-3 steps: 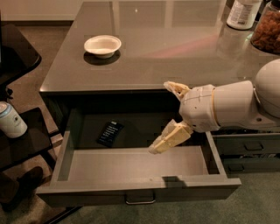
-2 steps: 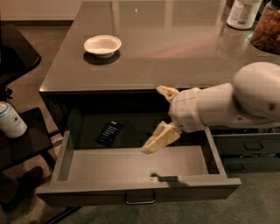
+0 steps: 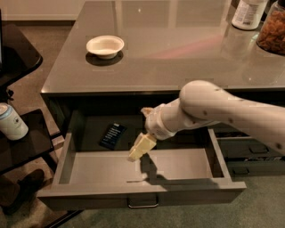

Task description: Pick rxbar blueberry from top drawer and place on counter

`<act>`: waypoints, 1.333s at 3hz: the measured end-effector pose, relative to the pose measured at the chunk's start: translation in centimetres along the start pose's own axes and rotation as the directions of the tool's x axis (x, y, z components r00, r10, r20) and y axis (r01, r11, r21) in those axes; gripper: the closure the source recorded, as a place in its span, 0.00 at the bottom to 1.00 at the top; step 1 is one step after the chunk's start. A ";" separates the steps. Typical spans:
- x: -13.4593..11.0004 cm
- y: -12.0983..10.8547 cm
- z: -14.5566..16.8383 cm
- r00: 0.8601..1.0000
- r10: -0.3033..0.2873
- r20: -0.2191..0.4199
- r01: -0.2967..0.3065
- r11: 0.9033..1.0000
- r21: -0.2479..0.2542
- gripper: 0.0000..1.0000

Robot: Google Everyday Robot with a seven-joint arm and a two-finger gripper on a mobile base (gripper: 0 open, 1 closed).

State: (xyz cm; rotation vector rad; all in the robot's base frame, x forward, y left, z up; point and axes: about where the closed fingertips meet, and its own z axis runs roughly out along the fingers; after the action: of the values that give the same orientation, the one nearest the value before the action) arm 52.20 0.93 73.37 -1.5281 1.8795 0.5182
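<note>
1. At the scene's 9 o'clock we see a white can [image 3: 11, 121] standing on a black side shelf [image 3: 31, 149].
2. A white bowl [image 3: 105, 46] rests on the grey tabletop [image 3: 178, 58], toward its 10 o'clock corner.
3. The rxbar blueberry [image 3: 112, 135] lies flat in the open top drawer [image 3: 98, 169], in the rear left part of its floor.
4. The end effector [image 3: 139, 133] hangs inside the drawer, just beside the bar at its 3 o'clock. Its jaws are spread wide and hold nothing.
5. A white container [image 3: 247, 13] and a clear jar [image 3: 272, 26] stand at the tabletop's 1 o'clock corner.
</note>
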 end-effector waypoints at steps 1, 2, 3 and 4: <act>0.0 -0.6 6.3 0.999 0.039 0.001 -0.039 0.998 -0.040 0.00; -1.0 -1.4 11.2 0.998 0.051 0.046 -0.048 0.997 -0.056 0.00; -2.0 -1.8 15.2 0.989 0.061 0.137 -0.058 0.998 -0.027 0.00; -2.7 -2.0 16.1 0.990 0.050 0.136 -0.047 0.999 -0.028 0.00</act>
State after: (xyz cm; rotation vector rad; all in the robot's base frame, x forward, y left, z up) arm 58.24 13.03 64.03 -1.4284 1.8148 0.6535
